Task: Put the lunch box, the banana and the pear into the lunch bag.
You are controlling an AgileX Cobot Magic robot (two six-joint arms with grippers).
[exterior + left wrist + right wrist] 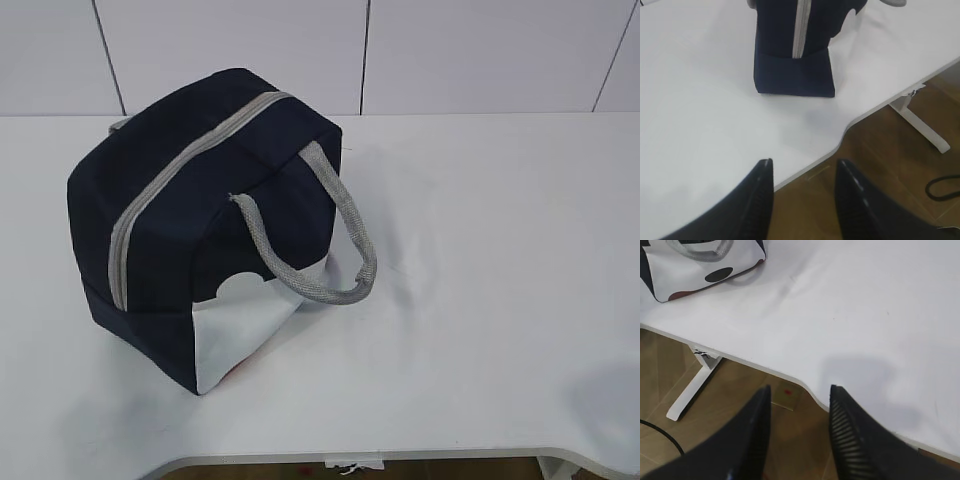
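The left claw [802, 172] hangs open and empty over the near edge of the white desk [500, 250], clear of the boxy navy-blue fabric lunch bag [215, 230], which stands left of centre with its grey zipper [165, 190] shut, so nothing can go in. The right claw [800, 395] hangs open and empty too. Lunch box, banana and pear are nowhere visible.

A white table [480, 300] fills most of the scene, its front edge cut in a shallow inward curve. Behind the table stands a pale panelled wall [480, 50] with thin dark seams. Below the table lies a brown wood-pattern floor [670, 365], where a white table leg [920, 122] rests and a black cable [945, 187] loops.
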